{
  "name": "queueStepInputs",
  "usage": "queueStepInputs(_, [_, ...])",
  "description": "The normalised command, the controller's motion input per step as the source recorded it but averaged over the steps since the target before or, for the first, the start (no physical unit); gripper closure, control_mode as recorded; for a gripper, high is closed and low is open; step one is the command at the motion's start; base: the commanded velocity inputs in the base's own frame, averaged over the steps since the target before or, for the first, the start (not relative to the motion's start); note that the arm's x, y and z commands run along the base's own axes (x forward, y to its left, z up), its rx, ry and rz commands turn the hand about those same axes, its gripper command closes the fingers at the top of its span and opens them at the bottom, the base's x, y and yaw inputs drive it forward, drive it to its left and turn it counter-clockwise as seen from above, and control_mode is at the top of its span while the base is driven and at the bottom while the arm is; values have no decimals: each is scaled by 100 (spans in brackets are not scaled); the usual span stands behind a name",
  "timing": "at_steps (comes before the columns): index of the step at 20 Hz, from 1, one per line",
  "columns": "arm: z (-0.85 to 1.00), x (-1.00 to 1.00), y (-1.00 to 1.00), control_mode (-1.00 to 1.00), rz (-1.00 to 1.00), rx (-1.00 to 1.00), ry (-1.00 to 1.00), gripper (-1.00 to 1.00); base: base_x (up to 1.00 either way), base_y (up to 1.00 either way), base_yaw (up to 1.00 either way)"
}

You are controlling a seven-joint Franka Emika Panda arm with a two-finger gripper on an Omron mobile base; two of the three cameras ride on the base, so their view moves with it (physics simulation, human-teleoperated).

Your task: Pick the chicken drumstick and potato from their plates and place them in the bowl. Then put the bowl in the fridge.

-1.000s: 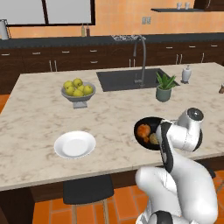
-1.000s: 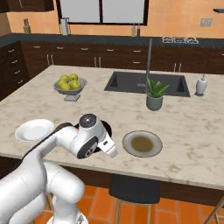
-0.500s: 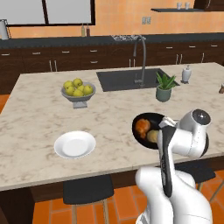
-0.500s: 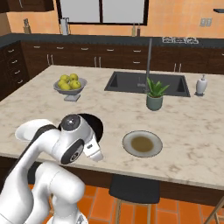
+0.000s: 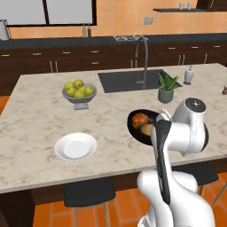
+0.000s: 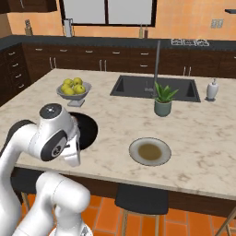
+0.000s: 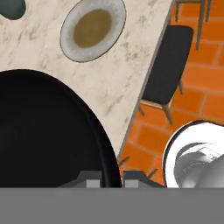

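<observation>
Since the earlier frames the arm has moved up and back over the surface point(image 5: 35, 115), and the black bowl point(image 5: 135, 128) has come with it, away from the near edge. In the hand view the fingers point(image 7: 111, 178) are clenched on the rim of the bowl, one tip on each side of the thin black wall. The bowl is held in the air above the surface, partly behind the white arm. In the left base view the chicken drumstick point(image 5: 140, 119) and the potato point(image 5: 146, 129) lie together inside the bowl, the drumstick on the far side and the potato on the near side, touching or almost touching.

Along the near edge, toward the left corner, the white plate point(image 5: 76, 146) lies empty. Toward the right, the grey-beige plate point(image 6: 150, 151) with the brownish centre also lies empty, near the bowl but apart from it.

Further back, the grey footed fruit bowl point(image 5: 79, 95) with yellow-green fruits stands in the left half of the surface. The small potted plant point(image 5: 166, 88) stands just beside the front right corner of the dark sink point(image 5: 128, 80). The tall faucet point(image 5: 142, 57) rises at the sink.
</observation>
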Motion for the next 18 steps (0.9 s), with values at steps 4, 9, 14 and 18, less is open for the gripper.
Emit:
queueStepInputs(4, [0,-85,52,-100,-38,17,0,100,0,0,0])
queueStepInputs(9, [-3,-77,27,-100,-27,2,-5,100,0,0,0])
queueStepInputs(14, [-46,-10,1,-100,-11,-10,-13,100,0,0,0])
queueStepInputs(18, [-57,9,0,-100,0,-14,-10,100,0,0,0])
